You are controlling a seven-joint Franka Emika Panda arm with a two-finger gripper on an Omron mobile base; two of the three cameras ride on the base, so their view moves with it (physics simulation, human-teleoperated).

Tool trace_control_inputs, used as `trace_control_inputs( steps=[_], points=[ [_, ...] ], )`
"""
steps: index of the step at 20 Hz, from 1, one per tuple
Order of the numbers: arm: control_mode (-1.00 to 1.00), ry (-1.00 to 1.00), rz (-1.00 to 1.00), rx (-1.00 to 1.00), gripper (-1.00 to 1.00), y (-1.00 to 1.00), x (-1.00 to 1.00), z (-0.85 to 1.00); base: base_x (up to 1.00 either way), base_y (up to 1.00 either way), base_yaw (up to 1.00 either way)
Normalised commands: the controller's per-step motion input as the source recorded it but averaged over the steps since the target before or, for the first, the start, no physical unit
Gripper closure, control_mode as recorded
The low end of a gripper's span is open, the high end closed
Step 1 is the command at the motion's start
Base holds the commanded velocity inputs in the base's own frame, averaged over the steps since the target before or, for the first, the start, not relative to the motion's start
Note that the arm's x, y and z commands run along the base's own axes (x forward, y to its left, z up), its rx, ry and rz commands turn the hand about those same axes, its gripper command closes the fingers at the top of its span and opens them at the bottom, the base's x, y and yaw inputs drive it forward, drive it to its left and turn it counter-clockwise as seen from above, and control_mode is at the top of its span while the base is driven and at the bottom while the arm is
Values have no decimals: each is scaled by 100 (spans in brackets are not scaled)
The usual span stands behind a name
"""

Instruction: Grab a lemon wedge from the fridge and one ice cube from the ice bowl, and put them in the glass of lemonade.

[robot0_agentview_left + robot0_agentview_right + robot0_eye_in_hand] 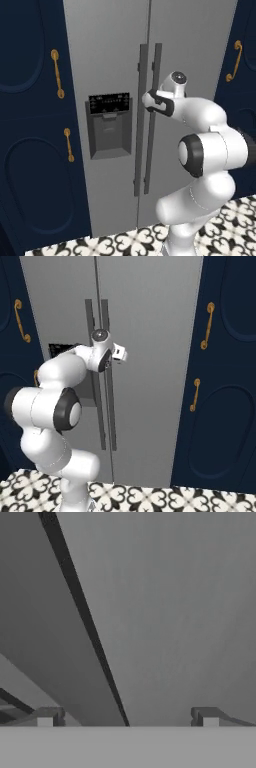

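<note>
The tall grey fridge stands straight ahead with both doors shut. Its two long vertical bar handles run down the middle. My gripper is raised to the upper part of the handles, close to the door face. In the hand view the gripper is open, with nothing between its fingertips, and it faces the grey door beside a dark diagonal seam. The lemon wedge, the ice bowl and the glass of lemonade are out of view.
A black-panelled dispenser recess sits in the left door. Navy cabinets with gold handles flank the fridge on both sides. The floor has black-and-white patterned tiles.
</note>
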Motion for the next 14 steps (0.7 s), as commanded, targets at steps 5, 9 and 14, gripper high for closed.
trace_control_inputs(
  steps=[5, 9, 14],
  points=[
    [-100, -6, 0, -2, -100, 0, 36, -23, 0, 0, 0],
    [-100, -9, 0, -1, -100, 4, 21, -23, 0, 0, 0],
    [-100, 0, 0, 0, -100, 0, 25, 0, 0, 0, 0]
  ],
)
